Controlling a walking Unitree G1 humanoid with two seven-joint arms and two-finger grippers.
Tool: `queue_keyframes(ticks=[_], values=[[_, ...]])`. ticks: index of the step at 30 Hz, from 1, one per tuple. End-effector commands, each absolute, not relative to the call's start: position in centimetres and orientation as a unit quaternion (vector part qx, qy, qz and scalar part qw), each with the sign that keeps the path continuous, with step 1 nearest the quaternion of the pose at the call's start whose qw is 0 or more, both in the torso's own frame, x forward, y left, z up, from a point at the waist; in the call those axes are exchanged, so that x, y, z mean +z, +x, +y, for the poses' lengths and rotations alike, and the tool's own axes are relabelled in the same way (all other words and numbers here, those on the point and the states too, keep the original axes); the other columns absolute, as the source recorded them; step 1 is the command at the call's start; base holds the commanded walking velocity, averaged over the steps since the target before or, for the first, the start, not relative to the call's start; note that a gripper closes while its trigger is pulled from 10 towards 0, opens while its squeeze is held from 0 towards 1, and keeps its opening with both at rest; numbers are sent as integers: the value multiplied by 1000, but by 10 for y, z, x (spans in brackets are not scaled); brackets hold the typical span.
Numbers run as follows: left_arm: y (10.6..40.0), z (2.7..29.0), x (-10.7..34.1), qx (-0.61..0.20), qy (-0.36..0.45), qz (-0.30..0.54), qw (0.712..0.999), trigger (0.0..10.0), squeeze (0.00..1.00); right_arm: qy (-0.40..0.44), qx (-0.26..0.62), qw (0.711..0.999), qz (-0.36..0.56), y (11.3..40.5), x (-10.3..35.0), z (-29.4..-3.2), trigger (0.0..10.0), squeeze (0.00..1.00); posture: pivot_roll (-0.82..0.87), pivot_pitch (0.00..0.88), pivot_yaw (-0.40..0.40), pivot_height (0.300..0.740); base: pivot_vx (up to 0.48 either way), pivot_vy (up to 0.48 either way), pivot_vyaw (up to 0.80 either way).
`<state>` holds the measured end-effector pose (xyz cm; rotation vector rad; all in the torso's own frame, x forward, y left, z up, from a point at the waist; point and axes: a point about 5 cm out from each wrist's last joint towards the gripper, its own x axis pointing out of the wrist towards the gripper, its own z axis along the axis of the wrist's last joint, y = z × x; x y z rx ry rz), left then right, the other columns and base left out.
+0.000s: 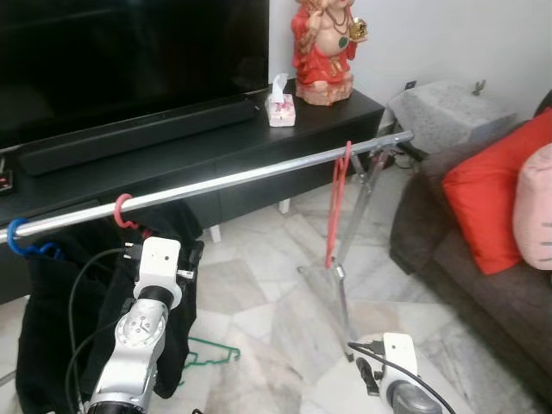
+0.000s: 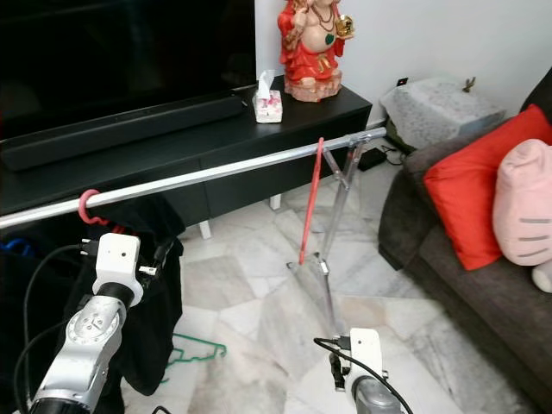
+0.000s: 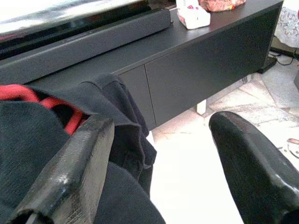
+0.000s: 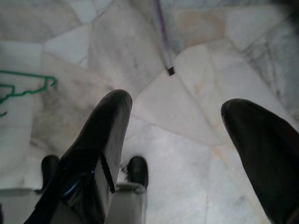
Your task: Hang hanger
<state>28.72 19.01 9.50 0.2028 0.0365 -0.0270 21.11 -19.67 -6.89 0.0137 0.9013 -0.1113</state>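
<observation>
Three hangers are already hooked on a long metal rail point(image 1: 233, 179) that crosses the room from near left to far right. Behind it stands a low black TV desk point(image 1: 172, 168) carrying a soundbar, a tissue box point(image 1: 281, 105) and a red statue point(image 1: 324, 47). A dark sofa point(image 1: 483, 267) with a red cushion fills the right side.

On the rail, a blue hanger point(image 1: 17, 237) sits at the far left end. Just right of it, a red hanger point(image 1: 123, 211) carries a black garment point(image 1: 52, 319) that hangs down to the near left. Well apart, near the right end, a bare red hanger point(image 1: 338, 203) dangles beside the rail's leg.

One green hanger point(image 1: 211, 354) lies on the marble floor point(image 1: 259, 293), near the foot of the black garment. Judging by this, it is the hanger left to hang, and it has not been picked up.

The left gripper point(image 3: 159, 163) is raised beside the black garment, its fingers spread apart and empty. The right gripper point(image 4: 175, 144) hangs low over the floor, also spread and holding nothing.
</observation>
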Motion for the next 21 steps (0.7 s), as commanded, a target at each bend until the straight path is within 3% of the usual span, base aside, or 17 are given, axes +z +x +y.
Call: queue_keyframes(ticks=[1, 13, 16, 21], values=[[285, 191, 99, -19, 94, 8, 995, 10000, 0, 16, -55, 899, 434, 211, -69, -193, 10000, 0, -23, 20, -47, 740, 0, 0, 0], [285, 175, 97, -41, 84, 6, 996, 10000, 0, 16, -57, 899, 433, 211, -69, -194, 10000, 0, -26, 27, -51, 740, 0, 0, 0], [285, 173, 96, -46, 82, 9, 996, 10000, 0, 28, -69, 899, 431, 211, -70, -194, 10000, 0, -25, 30, -51, 740, 0, 437, 0], [285, 173, 97, -48, 82, 7, 995, 10000, 0, 28, -65, 900, 430, 211, -69, -193, 10000, 0, -25, 31, -51, 740, 0, 453, -790]])
